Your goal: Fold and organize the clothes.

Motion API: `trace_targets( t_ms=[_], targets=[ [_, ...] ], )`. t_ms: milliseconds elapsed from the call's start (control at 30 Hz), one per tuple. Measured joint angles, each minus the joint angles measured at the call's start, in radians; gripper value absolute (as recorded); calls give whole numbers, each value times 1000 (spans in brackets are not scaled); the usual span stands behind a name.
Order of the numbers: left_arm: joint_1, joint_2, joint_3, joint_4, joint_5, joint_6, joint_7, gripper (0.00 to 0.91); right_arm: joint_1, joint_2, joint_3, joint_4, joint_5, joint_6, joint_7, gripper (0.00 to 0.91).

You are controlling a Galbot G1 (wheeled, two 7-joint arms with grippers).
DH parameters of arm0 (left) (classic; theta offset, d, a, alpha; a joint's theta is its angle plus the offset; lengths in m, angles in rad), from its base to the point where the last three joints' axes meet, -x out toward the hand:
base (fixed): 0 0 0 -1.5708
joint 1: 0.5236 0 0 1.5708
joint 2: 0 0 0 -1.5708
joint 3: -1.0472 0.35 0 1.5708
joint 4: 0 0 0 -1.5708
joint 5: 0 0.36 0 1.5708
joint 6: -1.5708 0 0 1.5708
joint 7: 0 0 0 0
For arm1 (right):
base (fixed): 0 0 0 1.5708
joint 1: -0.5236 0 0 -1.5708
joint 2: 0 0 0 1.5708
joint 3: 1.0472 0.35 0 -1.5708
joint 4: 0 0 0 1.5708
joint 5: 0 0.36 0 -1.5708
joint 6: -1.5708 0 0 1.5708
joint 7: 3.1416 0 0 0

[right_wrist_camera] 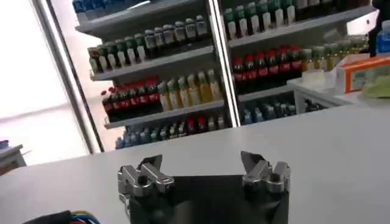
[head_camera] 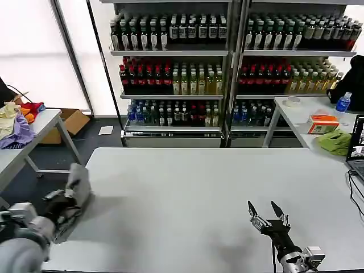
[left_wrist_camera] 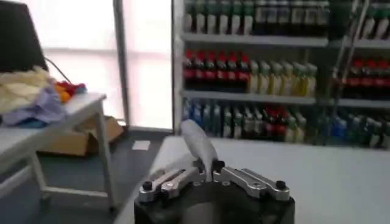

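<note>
Well along, by the look of it: one grey shirt (head_camera: 77, 190) pinched in the left claw (head_camera: 67, 203) at the left edge of the grey surface (head_camera: 193, 193), its folded cloth sticking up above the fingers. Right claw (head_camera: 266, 215) spread wide with nothing in it, poised low over the near right part of that surface, well apart from the shirt. Still ahead, judging from this: laying the folded shirt down and setting it in order; no folded clothes lying anywhere on the surface.
</note>
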State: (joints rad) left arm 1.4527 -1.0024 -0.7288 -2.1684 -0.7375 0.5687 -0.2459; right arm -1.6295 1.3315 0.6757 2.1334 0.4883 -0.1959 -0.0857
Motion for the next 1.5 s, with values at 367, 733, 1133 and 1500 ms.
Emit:
trace_targets(
  t_ms=[367, 733, 1133, 1500],
  targets=[
    [-170, -198, 495, 93, 209, 7, -97, 907, -2, 2, -28, 11, -7, -37, 22, 907],
    [-261, -288, 652, 72, 90, 8, -129, 907, 137, -18, -183, -28, 88, -209, 120, 907],
    [-215, -192, 319, -51, 6, -6, -60, 907, 443, 67, -517, -269, 290, -304, 233, 534],
    [-177, -166, 116, -103, -25, -1, -40, 907, 574, 114, -683, -407, 477, -348, 277, 0]
  ],
)
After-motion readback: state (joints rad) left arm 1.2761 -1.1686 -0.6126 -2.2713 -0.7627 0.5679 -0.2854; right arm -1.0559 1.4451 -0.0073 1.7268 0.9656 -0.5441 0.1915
